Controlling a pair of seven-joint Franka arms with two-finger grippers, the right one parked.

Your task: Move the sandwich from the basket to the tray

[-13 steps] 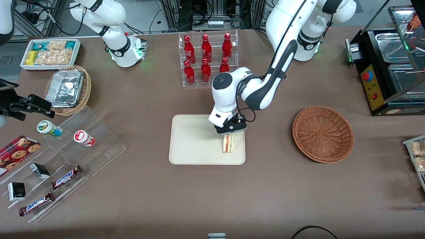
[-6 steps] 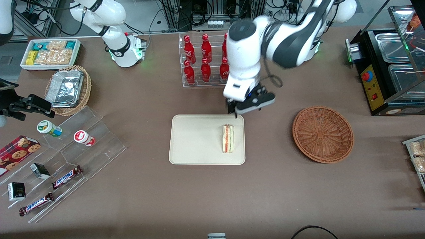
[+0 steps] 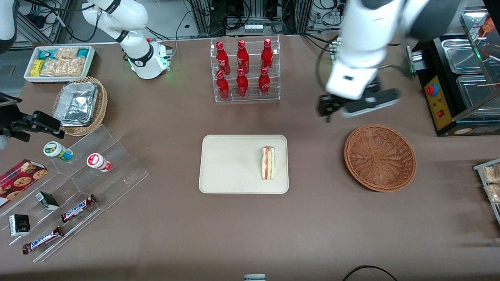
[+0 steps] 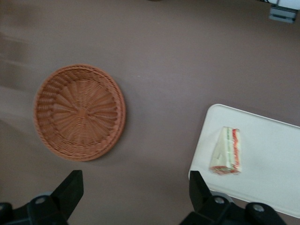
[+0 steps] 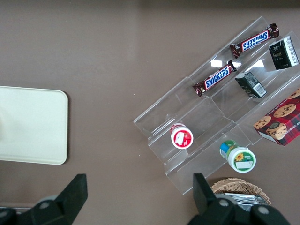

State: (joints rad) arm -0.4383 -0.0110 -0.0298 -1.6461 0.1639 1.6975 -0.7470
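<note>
The sandwich point(image 3: 268, 163) lies on the tray point(image 3: 230, 166), set on its side with the red and green filling showing, close to the rim at the working arm's end. The basket point(image 3: 379, 157) sits on the worktop point(image 3: 250, 226) apart from the tray, toward the working arm's end, with nothing in it. The hand point(image 3: 357, 102) hangs high above the worktop, farther from the front camera than the basket, its fingers point(image 4: 70, 188) spread wide and released, grasping nothing. The rack of red bottles point(image 3: 244, 70) stands farther off than the tray.
</note>
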